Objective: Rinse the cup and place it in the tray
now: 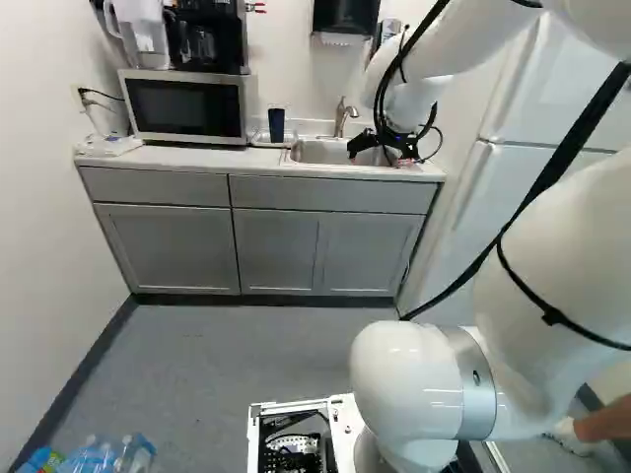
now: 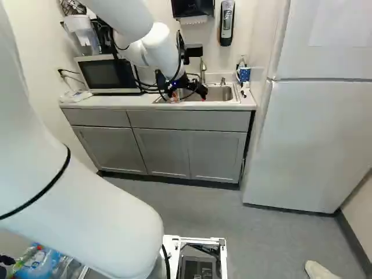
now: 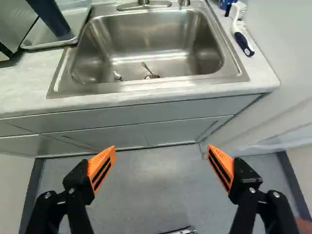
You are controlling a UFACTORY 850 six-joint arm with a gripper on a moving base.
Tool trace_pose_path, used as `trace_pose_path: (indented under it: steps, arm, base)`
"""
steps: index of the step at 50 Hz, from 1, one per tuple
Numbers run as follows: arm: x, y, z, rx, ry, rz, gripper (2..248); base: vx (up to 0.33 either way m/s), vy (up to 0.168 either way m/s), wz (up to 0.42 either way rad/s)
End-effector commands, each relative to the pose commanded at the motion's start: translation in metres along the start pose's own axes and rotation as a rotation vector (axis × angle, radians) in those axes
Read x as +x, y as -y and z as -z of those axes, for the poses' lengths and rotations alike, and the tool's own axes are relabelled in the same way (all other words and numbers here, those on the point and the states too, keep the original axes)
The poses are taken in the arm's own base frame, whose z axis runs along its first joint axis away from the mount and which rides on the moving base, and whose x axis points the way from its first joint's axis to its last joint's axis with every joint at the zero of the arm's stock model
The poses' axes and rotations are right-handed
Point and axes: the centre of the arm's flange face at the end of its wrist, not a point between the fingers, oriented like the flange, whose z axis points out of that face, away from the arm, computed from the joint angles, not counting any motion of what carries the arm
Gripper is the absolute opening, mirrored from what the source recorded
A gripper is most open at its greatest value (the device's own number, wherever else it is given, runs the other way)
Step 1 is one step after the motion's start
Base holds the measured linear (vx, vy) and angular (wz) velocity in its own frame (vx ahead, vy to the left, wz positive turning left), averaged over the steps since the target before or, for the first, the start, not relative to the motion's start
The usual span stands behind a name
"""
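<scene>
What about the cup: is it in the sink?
No, the cup stands in the tray beside the sink.

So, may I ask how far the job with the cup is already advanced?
Looks done: the dark blue cup stands in the tray beside the sink. Whether it was rinsed, these pictures cannot settle.
In hand: nothing; the fingers are open, away from the cup.
Left: if the rinse was done, probably only moving the arm clear; otherwise, rinsing the cup and putting it back.

base views: behind arm [image 1: 404, 379], looking ahead-down, sharing sink [image 1: 320, 153], microwave [image 1: 185, 106]; wrist view: nearer, angled down.
</scene>
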Motion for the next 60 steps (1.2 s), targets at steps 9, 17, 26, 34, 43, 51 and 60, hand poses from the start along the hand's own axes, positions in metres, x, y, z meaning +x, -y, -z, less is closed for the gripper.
trace_pose_path:
  steps: [9,17,26,34,43,51,60]
  arm:
    - [0.0,0.0,0.0,0.0,0.0,0.0,247]
    - [0.0,0.0,0.0,0.0,0.0,0.0,247]
    - [0.0,0.0,0.0,0.0,0.0,0.0,247]
    - [0.0,0.0,0.0,0.0,0.0,0.0,247]
    - [-0.002,0.001,-0.001,0.001,-0.003,0.001,247]
    - [-0.005,0.002,-0.003,0.003,-0.009,0.003,247]
    - [-0.01,0.003,-0.006,0.005,-0.019,0.006,247]
  base:
    - [-0.059,0.005,-0.188]
    - [0.016,0.0,0.047]
    - [0.001,0.001,0.011]
    - [0.0,0.0,0.0]
    - [0.0,0.0,0.0]
    - [0.0,0.0,0.0]
    - [0.0,0.0,0.0]
